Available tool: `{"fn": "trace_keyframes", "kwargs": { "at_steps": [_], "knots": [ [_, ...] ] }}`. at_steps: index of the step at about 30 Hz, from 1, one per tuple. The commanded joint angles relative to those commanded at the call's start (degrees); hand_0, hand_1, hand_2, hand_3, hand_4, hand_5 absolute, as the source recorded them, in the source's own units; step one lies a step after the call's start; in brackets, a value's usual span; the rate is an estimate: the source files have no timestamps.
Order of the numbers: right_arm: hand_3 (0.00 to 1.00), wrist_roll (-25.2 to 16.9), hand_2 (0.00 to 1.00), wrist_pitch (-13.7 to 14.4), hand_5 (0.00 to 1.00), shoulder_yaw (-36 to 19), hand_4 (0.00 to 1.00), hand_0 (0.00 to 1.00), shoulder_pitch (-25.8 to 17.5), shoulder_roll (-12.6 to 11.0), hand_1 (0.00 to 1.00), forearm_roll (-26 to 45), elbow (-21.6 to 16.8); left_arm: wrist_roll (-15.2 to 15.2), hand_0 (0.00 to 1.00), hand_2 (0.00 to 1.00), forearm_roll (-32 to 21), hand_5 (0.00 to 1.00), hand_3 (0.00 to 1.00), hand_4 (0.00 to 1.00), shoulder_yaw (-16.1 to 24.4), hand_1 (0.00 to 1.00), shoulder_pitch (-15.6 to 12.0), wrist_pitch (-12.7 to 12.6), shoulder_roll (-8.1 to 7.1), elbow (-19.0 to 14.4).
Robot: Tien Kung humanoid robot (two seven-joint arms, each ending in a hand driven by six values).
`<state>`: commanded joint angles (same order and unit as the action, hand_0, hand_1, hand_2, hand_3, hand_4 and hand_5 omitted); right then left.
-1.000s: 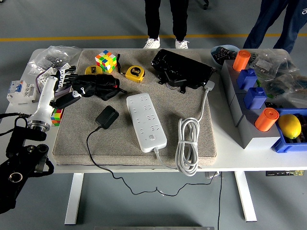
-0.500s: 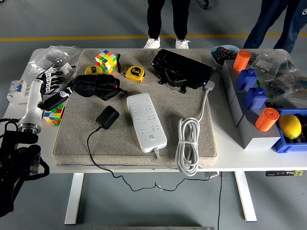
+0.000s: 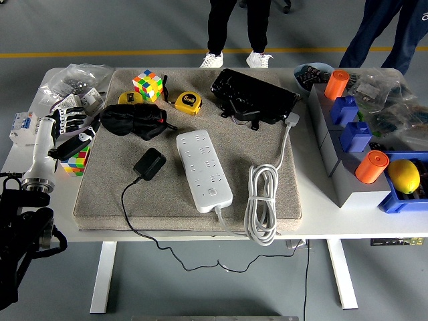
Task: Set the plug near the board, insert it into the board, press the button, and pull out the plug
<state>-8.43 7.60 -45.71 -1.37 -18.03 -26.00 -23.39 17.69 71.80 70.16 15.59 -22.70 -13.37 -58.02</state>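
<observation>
Left hand [image 3: 70, 127] is seen at the table's left edge, off the mat [image 3: 100, 194], fingers loosely spread, nothing gripped. Plug [image 3: 149, 163] is lying on the mat just left of the power strip [image 3: 203, 168], not inserted. Strip's cable [image 3: 262, 200] is coiled to its right.

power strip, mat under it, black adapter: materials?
Power strip: looks like glossy white moulded plastic, smooth with soft highlights. Mat: grey-beige fabric or felt, matte, fuzzy weave. Black adapter: likely matte black plastic, hard edges; its cord looks rubbery.
</observation>
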Motion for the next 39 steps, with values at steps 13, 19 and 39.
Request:
{"fn": "trace_keyframes", "kwargs": {
  "at_steps": [13,19,39],
  "knots": [
    [0.543,-0.3,0.584,0.2,0.188,-0.4,0.661,0.62,-0.7,-0.5,0.626,-0.4,-0.3,-0.2,0.602,0.611,0.4,0.325,0.646,0.856,1.1,0.625,-0.6,0.3,-0.37,-0.9],
    [0.542,-0.1,0.584,0.1,0.195,-0.5,0.664,0.619,-0.8,-0.2,0.625,-0.2,-0.1,-0.3,0.601,0.609,0.5,0.327,0.643,0.855,0.7,0.622,-0.4,0.3,-0.54,-1.0],
    [0.541,-0.3,0.585,0.2,0.207,-2.9,0.674,0.619,-1.4,-0.5,0.626,-1.0,-0.7,-0.9,0.602,0.605,0.6,0.331,0.64,0.851,-1.7,0.616,1.0,0.6,-0.15,-0.8]
  ]
}}
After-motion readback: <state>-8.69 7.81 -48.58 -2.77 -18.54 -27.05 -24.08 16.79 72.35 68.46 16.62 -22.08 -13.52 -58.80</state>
